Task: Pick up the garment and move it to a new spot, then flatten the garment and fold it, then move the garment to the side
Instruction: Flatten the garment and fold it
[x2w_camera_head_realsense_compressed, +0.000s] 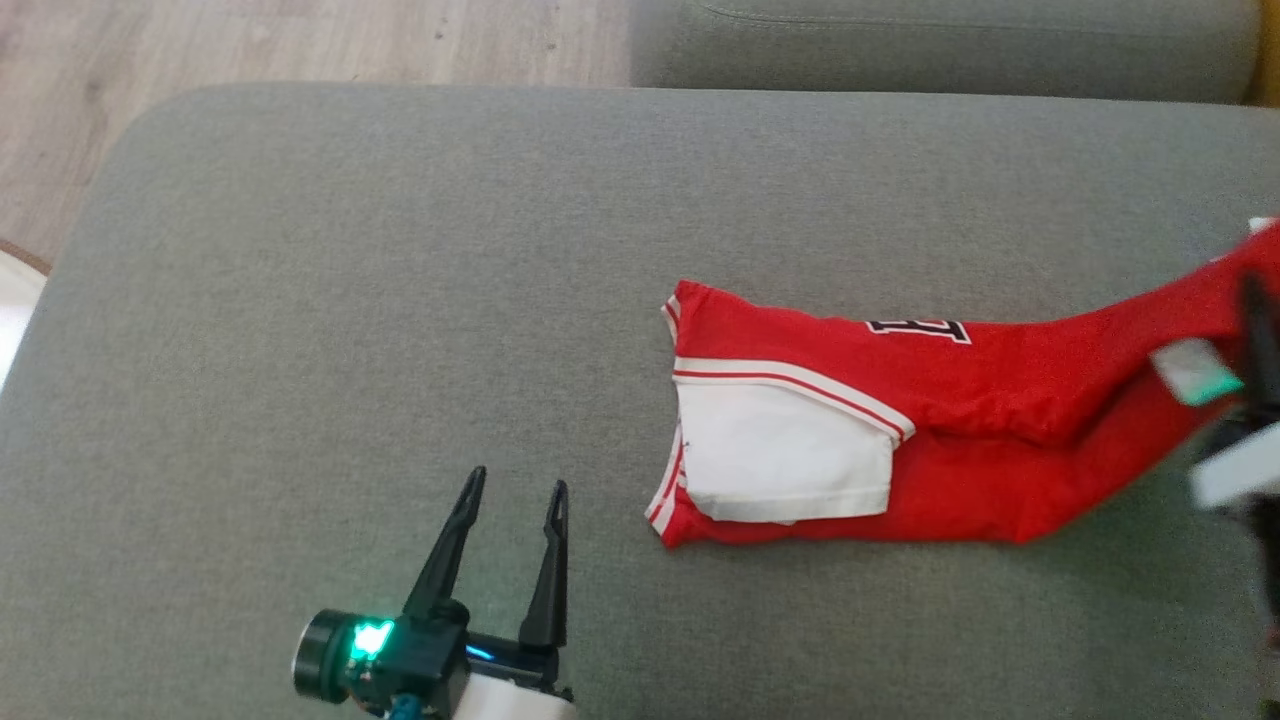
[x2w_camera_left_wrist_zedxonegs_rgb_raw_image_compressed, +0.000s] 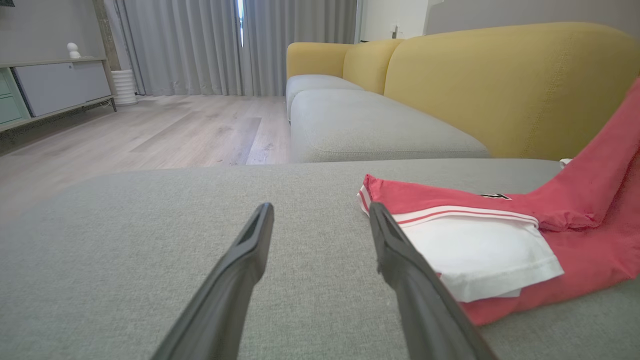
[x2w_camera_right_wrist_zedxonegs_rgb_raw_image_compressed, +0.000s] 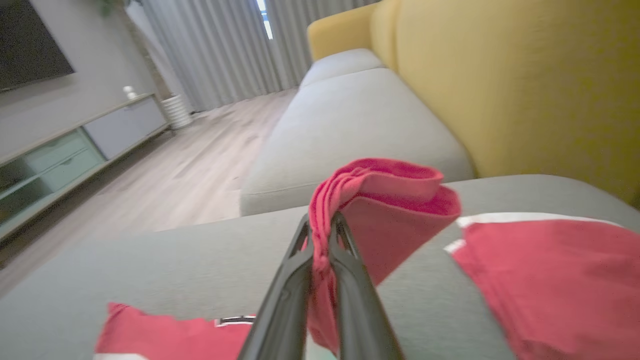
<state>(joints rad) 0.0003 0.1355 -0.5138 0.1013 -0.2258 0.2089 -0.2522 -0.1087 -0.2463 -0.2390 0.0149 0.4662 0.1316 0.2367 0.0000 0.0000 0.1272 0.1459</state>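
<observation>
We note the red garment (x2w_camera_head_realsense_compressed: 960, 440), with white trim and a white panel, lying on the grey cushion (x2w_camera_head_realsense_compressed: 350, 300) toward its right edge. The garment's right end rises off the surface. Right gripper (x2w_camera_right_wrist_zedxonegs_rgb_raw_image_compressed: 322, 225): fingers pinched tight on a bunched fold of the red cloth. Left gripper (x2w_camera_head_realsense_compressed: 519, 478): fingers spread wide, holding nothing, over the cushion's near edge. It is just left of the garment's white-trimmed end and apart from it.

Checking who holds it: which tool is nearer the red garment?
Right. The right tool is clamped on a bunched fold of the garment; the left tool hangs open to its left, apart.
</observation>
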